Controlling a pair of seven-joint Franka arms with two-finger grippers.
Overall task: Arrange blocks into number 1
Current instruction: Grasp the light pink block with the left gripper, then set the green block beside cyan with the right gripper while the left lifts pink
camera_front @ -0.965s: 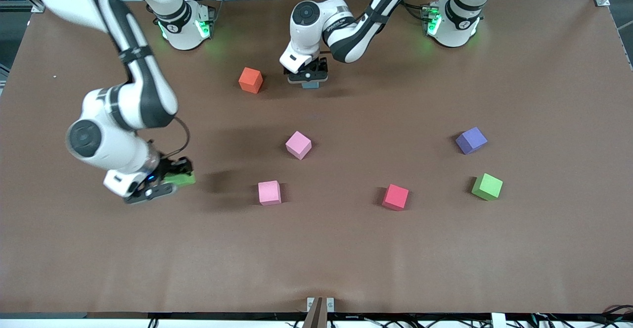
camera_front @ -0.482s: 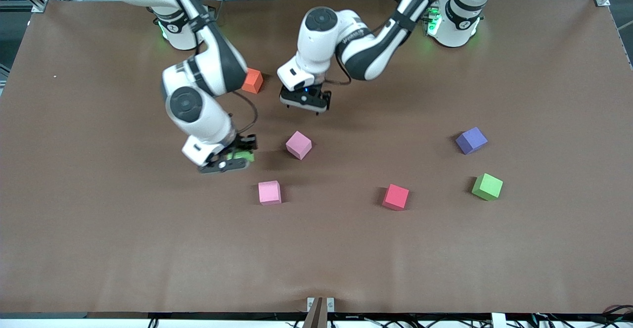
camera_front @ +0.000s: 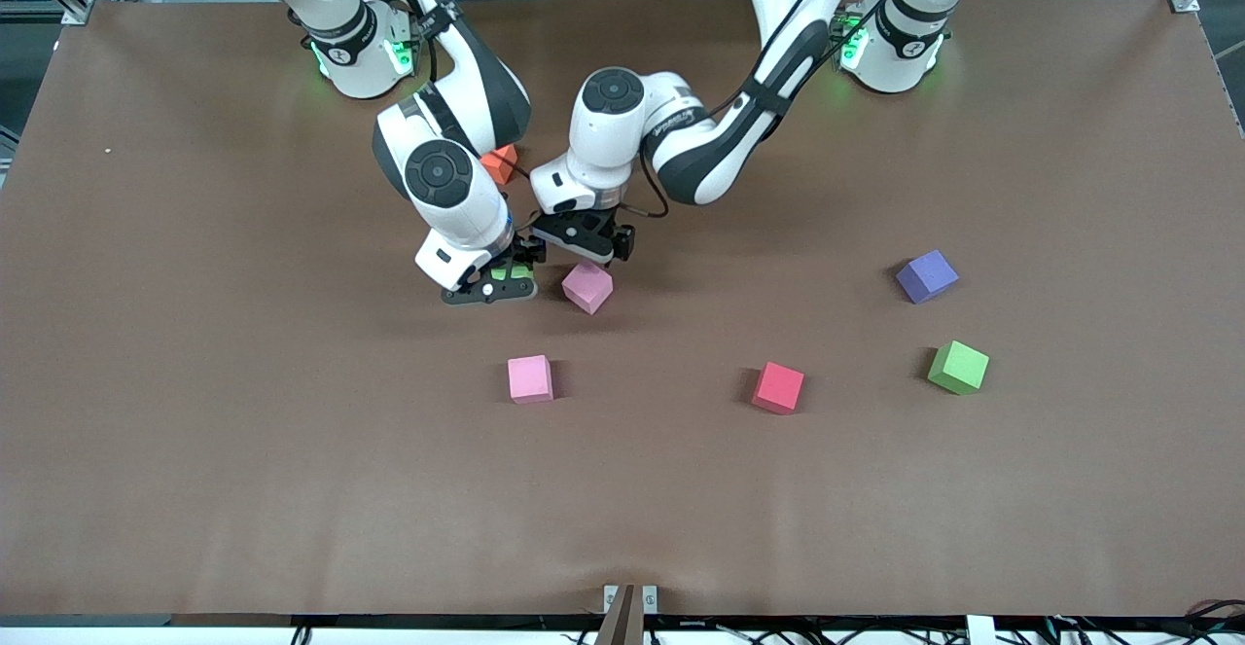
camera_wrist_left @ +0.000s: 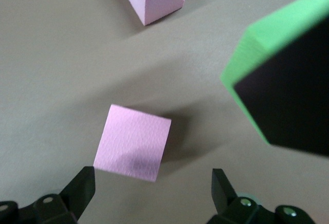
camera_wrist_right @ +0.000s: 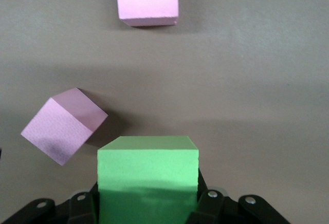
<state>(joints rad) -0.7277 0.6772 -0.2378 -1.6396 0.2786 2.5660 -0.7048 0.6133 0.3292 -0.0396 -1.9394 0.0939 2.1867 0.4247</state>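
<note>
Now swung in beside the tilted pink block (camera_front: 587,287), right gripper (camera_front: 498,280) fingers clamping a green block (camera_front: 505,274), left gripper (camera_front: 582,236) fingers wide above it, building barely begun

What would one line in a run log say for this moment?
right gripper: shut on green block | left gripper: jaws open over pink block | lined up: none yet

No readable text, labels, brands or numbers anywhere I look. Faint lettering on my left arm's forearm (camera_front: 671,125), illegible. Blocks plain, unmarked. Tabletop (camera_front: 195,450) bare of signs.
</note>
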